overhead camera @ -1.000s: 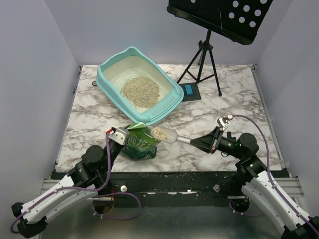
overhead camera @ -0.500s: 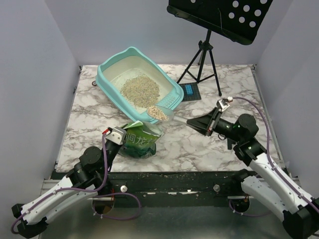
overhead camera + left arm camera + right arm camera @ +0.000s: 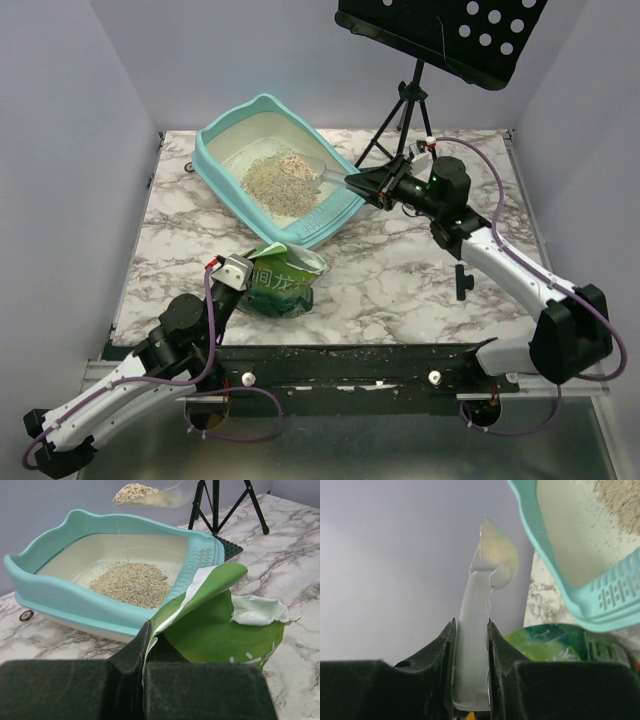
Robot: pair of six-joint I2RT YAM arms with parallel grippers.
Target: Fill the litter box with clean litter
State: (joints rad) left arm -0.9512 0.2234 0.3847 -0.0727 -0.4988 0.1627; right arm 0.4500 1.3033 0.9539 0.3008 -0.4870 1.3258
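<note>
The light-teal litter box stands at the back left of the table with a pile of beige clean litter inside; both show in the left wrist view, box and litter. My right gripper is shut on the handle of a clear plastic scoop, which is held over the box with litter in it. The scoop shows in the right wrist view. My left gripper is shut on the edge of the green bag, also in the left wrist view.
A black music stand on a tripod rises behind the right arm. A small blue-topped black object lies by the box's right corner. A small ring lies on the marble left of the box.
My right arm has carried the loaded scoop from the bag mouth up and back, and it is now above the litter pile inside the box. The left arm has stayed on the bag.
</note>
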